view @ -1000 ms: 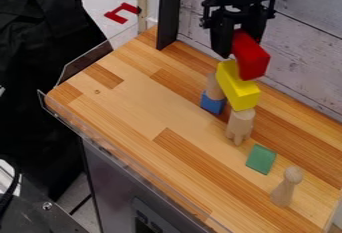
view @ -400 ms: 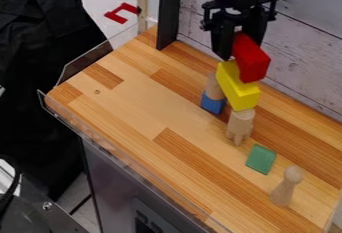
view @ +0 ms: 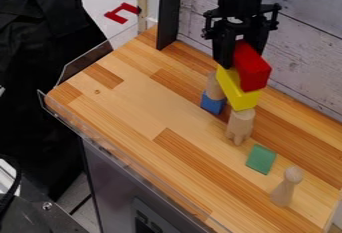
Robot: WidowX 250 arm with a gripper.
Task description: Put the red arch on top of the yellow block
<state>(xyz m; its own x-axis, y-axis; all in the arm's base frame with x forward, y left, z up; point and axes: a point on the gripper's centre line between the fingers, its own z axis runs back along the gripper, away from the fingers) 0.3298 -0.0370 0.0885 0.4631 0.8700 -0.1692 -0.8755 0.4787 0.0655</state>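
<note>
The gripper [view: 239, 59] hangs at the upper right of the counter, its fingers shut on the red arch [view: 251, 68], which shows as a red block-like shape between and in front of them. Below and behind the arch lies the yellow block [view: 235, 91], long and slanting, partly covered by the arch. Whether the arch touches the yellow block cannot be told. The yellow block rests across the tops of a wooden cylinder [view: 214, 86] standing on a blue block [view: 212, 103] and a light wooden piece [view: 240, 125].
On the wooden counter [view: 133, 107], a green block [view: 261, 159] and a wooden peg figure [view: 286, 186] stand toward the lower right. A whitewashed plank wall [view: 307, 57] runs behind. Another red piece [view: 123, 13] lies beyond the counter's far left edge.
The gripper has come down slightly with the red arch, which now overlaps more of the yellow block in view. The other blocks have stayed where they were.
</note>
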